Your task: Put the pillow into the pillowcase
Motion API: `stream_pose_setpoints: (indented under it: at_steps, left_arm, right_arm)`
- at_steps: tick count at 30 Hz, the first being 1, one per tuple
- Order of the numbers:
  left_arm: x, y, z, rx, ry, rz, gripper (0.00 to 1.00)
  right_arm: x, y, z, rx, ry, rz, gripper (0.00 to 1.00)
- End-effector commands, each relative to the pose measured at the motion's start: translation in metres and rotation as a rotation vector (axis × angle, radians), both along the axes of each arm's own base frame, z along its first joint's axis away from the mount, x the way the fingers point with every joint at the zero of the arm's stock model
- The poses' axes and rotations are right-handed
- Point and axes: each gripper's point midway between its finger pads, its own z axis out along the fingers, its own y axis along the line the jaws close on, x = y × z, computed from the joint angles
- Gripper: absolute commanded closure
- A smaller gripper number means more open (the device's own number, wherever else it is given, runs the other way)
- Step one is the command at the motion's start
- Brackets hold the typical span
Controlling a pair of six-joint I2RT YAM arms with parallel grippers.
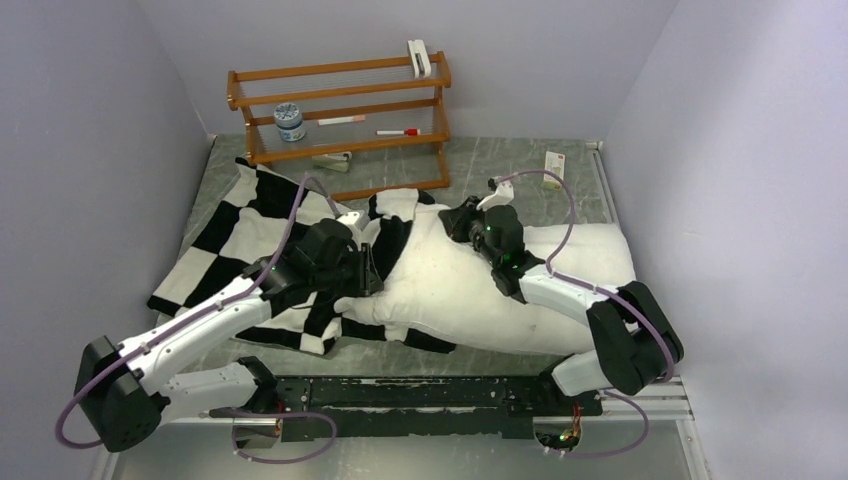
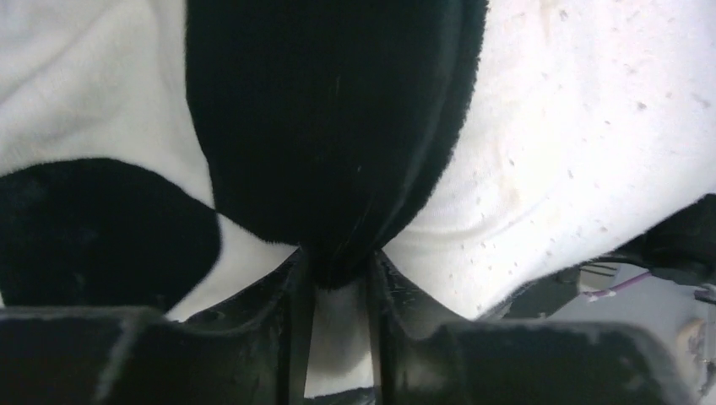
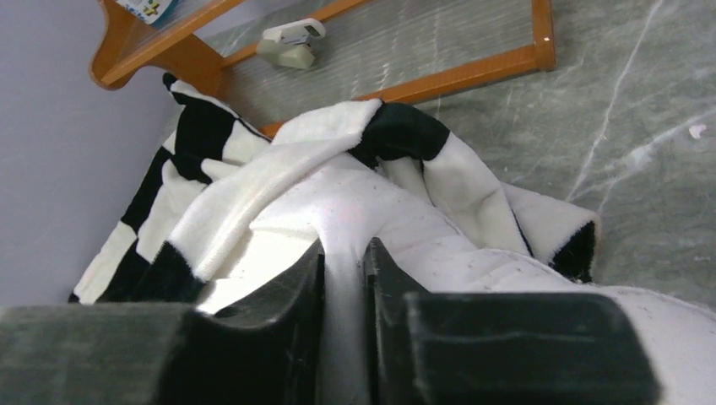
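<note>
The white pillow (image 1: 560, 290) lies across the right half of the table. Its left end is on top of the black-and-white checkered pillowcase (image 1: 240, 230), which spreads to the left. My left gripper (image 1: 372, 268) sits at the pillowcase's open edge. In the left wrist view a black plush fold of the pillowcase (image 2: 329, 126) is pinched between the tips of that gripper (image 2: 338, 261), with the pillow (image 2: 574, 126) to its right. My right gripper (image 1: 455, 215) rests on the pillow's left part. In the right wrist view it (image 3: 344, 253) is shut on a ridge of the pillow's (image 3: 355, 202) white cloth, with the pillowcase (image 3: 211, 194) bunched beyond.
A wooden rack (image 1: 340, 110) stands at the back, holding a jar (image 1: 290, 122) and a red marker (image 1: 398, 131). A small box (image 1: 554, 162) lies at the back right of the grey marbled table (image 1: 520, 165). Grey walls close in on both sides.
</note>
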Motion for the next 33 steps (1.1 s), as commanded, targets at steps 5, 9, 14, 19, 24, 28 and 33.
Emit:
stream_pose_setpoints:
  at_steps: [5, 9, 14, 19, 24, 28, 33]
  left_arm:
    - [0.016, -0.013, 0.011, 0.0, -0.065, -0.002, 0.95]
    - [0.017, -0.015, 0.016, -0.021, -0.079, 0.002, 0.95]
    - [0.015, -0.017, 0.015, -0.04, -0.069, -0.003, 0.95]
    - [0.014, -0.021, 0.023, -0.068, -0.074, -0.008, 0.94]
    - [0.012, -0.021, 0.031, -0.09, -0.074, -0.009, 0.9]
    - [0.009, -0.018, 0.038, -0.094, -0.075, 0.0, 0.89]
    - [0.007, -0.017, 0.052, -0.122, -0.086, -0.002, 0.9]
  right_arm:
    - [-0.02, 0.01, 0.056, -0.241, -0.113, 0.24, 0.39]
    - [-0.054, 0.025, 0.071, -0.35, -0.162, 0.482, 0.18]
    - [-0.1, 0.042, 0.085, -0.479, -0.305, 0.688, 0.09]
    - [-0.156, 0.076, 0.058, -0.699, -0.45, 0.931, 0.08]
    - [-0.18, 0.089, 0.025, -0.815, -0.534, 1.048, 0.04]
    - [-0.172, 0.087, -0.003, -0.919, -0.537, 0.99, 0.08]
    - [-0.147, 0.089, -0.02, -0.924, -0.507, 0.844, 0.55]
